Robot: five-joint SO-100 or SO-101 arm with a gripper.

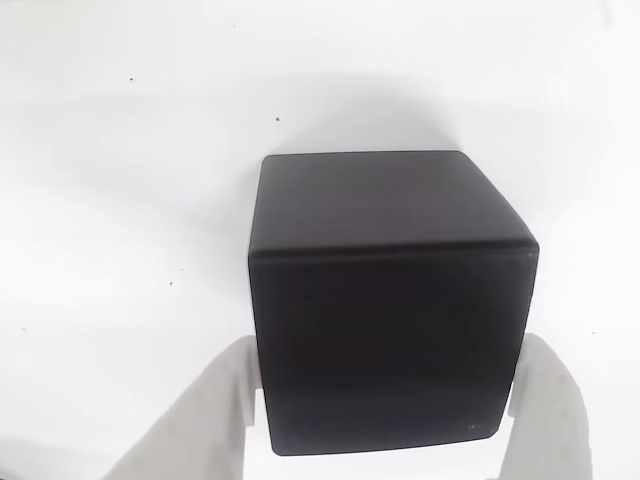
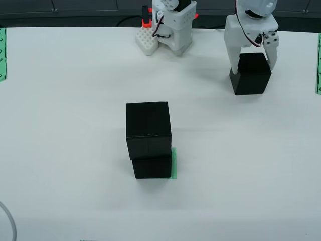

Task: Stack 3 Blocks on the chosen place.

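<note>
Because my pincer straddled the third block rather than plainly clamping it, the first risk I judged was a poor lift: in the view riding on my wrist the two white fingers flanked the cube's lower sides, but I could not tell whether the pads pressed the plastic or merely stood beside it. If they closed off-centre, the block could twist or slip out on the way up.

That block sat on the white tabletop near its far edge, toward the right corner in the overhead view, close beside my base. The other two blocks were already piled near the tabletop's middle, the upper one on the lower one, with a sliver of the green-striped patch showing along the pile's right side.

The bigger danger, as I judged it, lay at that pile. It stood two cubes high, and the upper cube seemed set slightly to the left of the lower one, though the slanting view could have caused that. A third cube brought in low, or released off-centre, could have knocked the pile over or slid off.

My arm was folded close to the base, wrist pointed steeply down, fingers reaching down either side of the cube.
</note>
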